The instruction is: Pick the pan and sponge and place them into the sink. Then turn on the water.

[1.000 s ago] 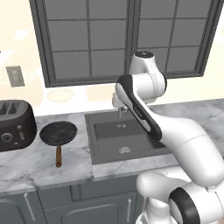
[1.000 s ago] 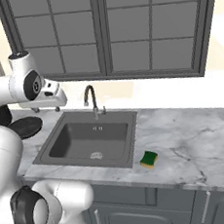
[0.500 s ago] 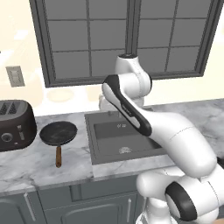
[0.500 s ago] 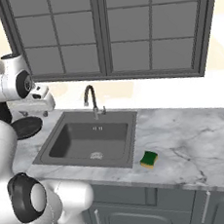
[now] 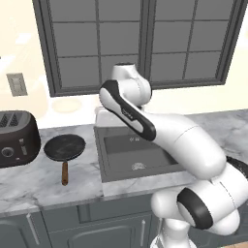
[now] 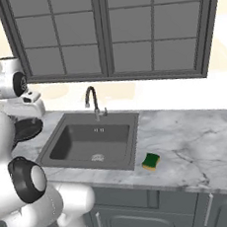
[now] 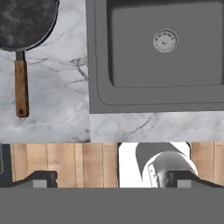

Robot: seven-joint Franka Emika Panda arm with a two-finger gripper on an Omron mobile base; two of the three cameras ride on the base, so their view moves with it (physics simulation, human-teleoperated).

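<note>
The counter [image 5: 29, 186] is carrying everything. The sink [image 6: 93, 140] is sitting sunk into it, with nothing inside. The pan [image 5: 64, 147] is lying left of the sink, beside the toaster [image 5: 17, 138]. The sponge [image 6: 151, 161] is resting just right of the sink. The gripper [image 7: 112, 179] is hanging high above, spread wide and holding nothing.

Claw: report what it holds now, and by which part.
Nothing. The claw is open and empty above the counter; the pan lies untouched beside the sink.
</note>
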